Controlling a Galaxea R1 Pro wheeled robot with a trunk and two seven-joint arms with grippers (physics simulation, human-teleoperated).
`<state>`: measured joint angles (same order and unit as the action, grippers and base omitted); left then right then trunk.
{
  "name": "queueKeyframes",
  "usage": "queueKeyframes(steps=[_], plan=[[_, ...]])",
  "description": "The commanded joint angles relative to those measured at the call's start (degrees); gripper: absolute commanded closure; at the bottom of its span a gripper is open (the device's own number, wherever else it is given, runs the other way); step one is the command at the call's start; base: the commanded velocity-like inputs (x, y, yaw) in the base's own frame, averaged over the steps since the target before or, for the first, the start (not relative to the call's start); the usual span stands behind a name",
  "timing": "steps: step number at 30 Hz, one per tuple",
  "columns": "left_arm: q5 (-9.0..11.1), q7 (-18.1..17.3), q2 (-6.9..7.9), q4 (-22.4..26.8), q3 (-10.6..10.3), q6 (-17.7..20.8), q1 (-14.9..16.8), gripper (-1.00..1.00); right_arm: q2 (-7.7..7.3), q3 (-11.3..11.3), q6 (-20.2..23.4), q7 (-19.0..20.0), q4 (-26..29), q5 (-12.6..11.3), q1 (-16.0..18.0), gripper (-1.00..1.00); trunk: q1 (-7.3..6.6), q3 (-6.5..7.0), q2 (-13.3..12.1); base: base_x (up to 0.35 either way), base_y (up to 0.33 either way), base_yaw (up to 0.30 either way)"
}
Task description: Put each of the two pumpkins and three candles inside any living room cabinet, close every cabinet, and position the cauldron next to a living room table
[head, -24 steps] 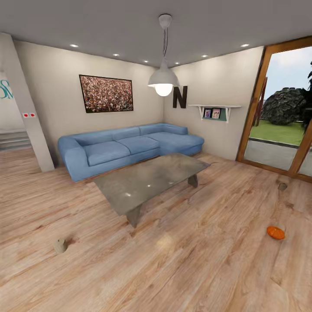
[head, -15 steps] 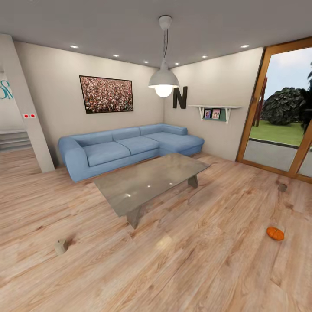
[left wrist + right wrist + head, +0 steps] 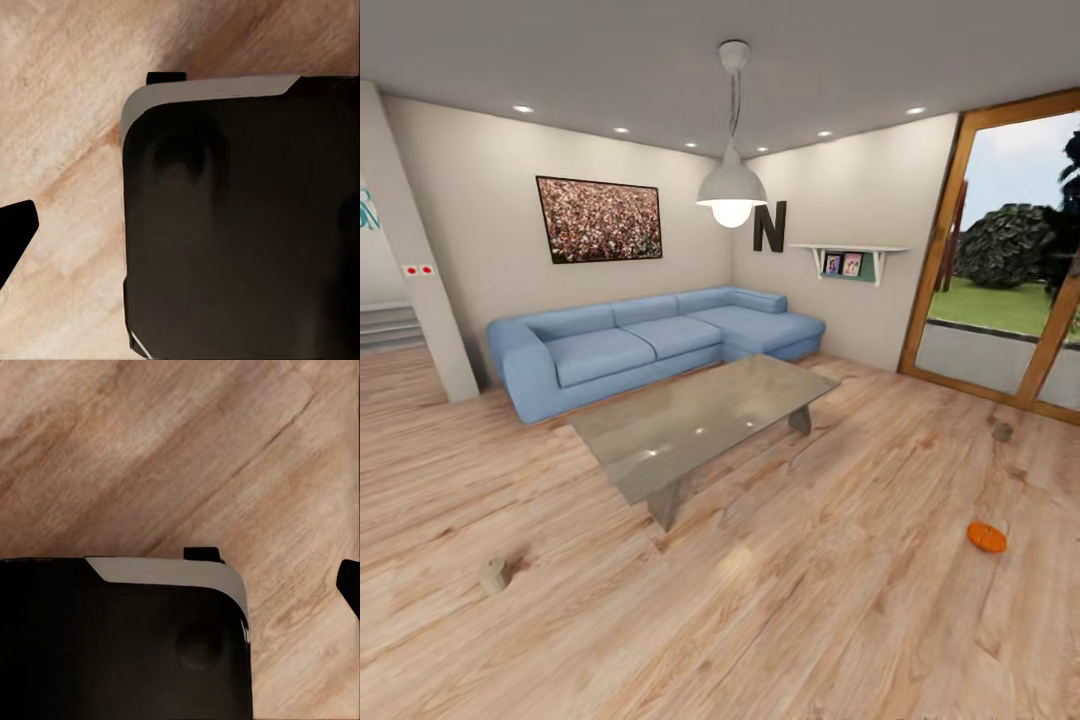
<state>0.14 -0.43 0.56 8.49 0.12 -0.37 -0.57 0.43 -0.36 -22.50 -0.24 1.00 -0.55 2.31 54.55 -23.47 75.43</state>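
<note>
Head view, going left to right: there's a candle (image 3: 495,575) sitting on the wood floor (image 3: 780,620) at the near left, a bit tilted by the look of it, well apart from everything else. Behind it against the back wall is a long blue sofa (image 3: 650,345) with a framed picture (image 3: 600,219) above it. In front of the sofa, roughly mid-room, stands the table (image 3: 695,425), glossy grey top with slanted slab legs, nothing on it. A lamp (image 3: 731,185) hangs from the ceiling above. Further right there's a big letter N (image 3: 769,226) on the wall and a small shelf (image 3: 848,262) with photos. Then a second candle (image 3: 1002,432) on the floor near the glass door (image 3: 1010,260), small and hard to make out. Nearer the camera on the right lies a pumpkin (image 3: 987,537), bright orange, alone on the floor, well apart from the table.

Both wrist views just look down at floorboards past a dark, rounded part of the robot (image 3: 240,217). A black tip pokes in at the edge of each, but I can't tell how far open either set of fingers is, or whether they're holding anything.
</note>
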Motion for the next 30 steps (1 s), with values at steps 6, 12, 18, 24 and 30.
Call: queueKeyframes(steps=[6, 12, 18, 24, 30], plan=[[-0.04, 0.04, 0.2, 4.88, -0.02, -3.99, -0.04, -1.0, 0.31, 0.15, -7.4, -0.08, -0.38, 0.08, 0.04, -1.0, 0.0, 0.04, 0.03, 0.0, 0.0, -0.233], [-0.05, 0.42, 0.12, 11.2, -0.03, -6.76, -0.04, -1.0, 0.3, 0.31, -8.9, -0.11, 0.88, 0.15, 0.05, -1.0, 0.0, 0.24, 0.03, 0.0, 0.0, -0.251], [0.21, 1.16, -0.21, 18.37, 0.03, -7.17, -0.04, -1.0, 0.39, 0.29, -9.13, -1.16, 9.42, 0.19, 0.06, -1.0, 0.0, 0.45, 0.03, 0.0, 0.0, -0.237], [1.14, 11.76, -3.24, 27.13, 0.05, -7.12, 0.01, -1.0, 0.45, 0.23, -9.17, -5.2, 19.47, 0.12, 1.24, -1.0, 0.0, 0.67, 0.03, 0.0, 0.0, -0.203], [1.83, 15.06, -3.78, 24.81, 0.34, -9.36, -0.03, -1.0, 0.28, 0.21, -9.27, -5.67, 19.64, 0.09, 3.2, -1.0, 0.0, 0.77, 0.03, 0.0, 0.0, -0.138]])
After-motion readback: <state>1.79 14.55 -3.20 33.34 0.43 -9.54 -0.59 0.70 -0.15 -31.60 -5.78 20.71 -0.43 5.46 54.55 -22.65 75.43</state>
